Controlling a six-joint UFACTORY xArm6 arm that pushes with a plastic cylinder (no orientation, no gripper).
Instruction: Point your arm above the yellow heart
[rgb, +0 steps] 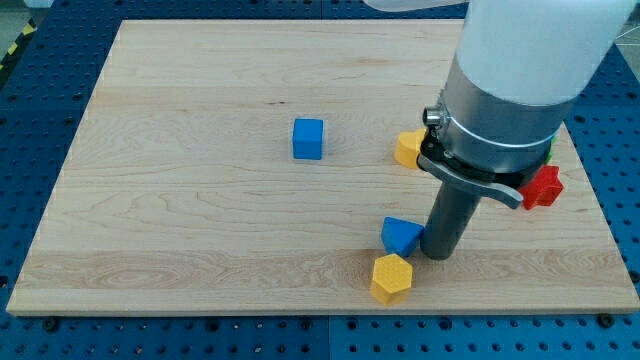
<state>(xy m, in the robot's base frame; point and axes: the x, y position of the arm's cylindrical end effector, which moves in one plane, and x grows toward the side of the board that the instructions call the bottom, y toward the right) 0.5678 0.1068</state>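
Observation:
My tip rests on the board in the lower right part of the view. It is right beside a blue wedge-like block, on that block's right. A yellow hexagon-like block lies just below and left of the tip. A second yellow block, likely the heart, lies above the tip near the view's middle right; the arm's body hides its right side. The tip is well below this block.
A blue cube sits left of centre. A red block lies at the right, partly behind the arm, with a green sliver above it. The wooden board ends close to the lower blocks.

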